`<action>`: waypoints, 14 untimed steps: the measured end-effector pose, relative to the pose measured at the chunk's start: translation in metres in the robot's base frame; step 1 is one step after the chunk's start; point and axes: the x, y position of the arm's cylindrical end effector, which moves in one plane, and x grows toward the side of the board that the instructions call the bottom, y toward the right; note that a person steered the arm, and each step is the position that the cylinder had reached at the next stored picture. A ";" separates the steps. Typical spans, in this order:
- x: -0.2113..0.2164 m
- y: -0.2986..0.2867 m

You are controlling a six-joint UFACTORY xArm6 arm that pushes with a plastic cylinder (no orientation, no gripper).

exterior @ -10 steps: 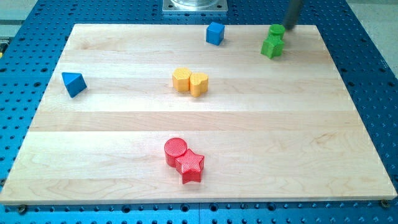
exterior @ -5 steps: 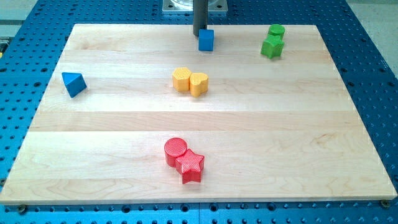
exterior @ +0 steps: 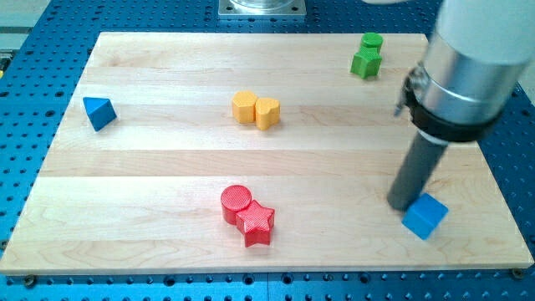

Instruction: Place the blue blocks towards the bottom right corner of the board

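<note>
Rod-shaped and without jaws, the end effector had nothing to open or close and held nothing; my tip (exterior: 401, 206) rested on the table (exterior: 167, 167) near the view's bottom right corner. The tip sat just to the upper left of the blue cube (exterior: 425, 216), touching it or very nearly so; the exact contact could not be made out. The blue cube lay close to the table's bottom right corner, a little in from the right edge. A large silver and black arm body (exterior: 462, 71) rose from the rod toward the view's top right.

The other blue block, a blue triangular prism (exterior: 99, 112), lay far away near the table's left edge, in the upper half of the view.

Two red blocks touched each other low in the middle of the table: a red cylinder (exterior: 236, 201) and, just to its lower right, a red star (exterior: 257, 222). Two yellow blocks sat side by side and touching above the centre: a yellow hexagon (exterior: 244, 107) on the left and a yellow heart (exterior: 267, 112) on the right. Near the top right, a green cylinder (exterior: 372, 40) sat just above a green star-like block (exterior: 364, 63), the two touching.
</note>
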 end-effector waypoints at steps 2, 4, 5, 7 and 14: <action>-0.009 -0.027; -0.076 -0.242; -0.090 -0.397; -0.162 -0.456; -0.070 -0.223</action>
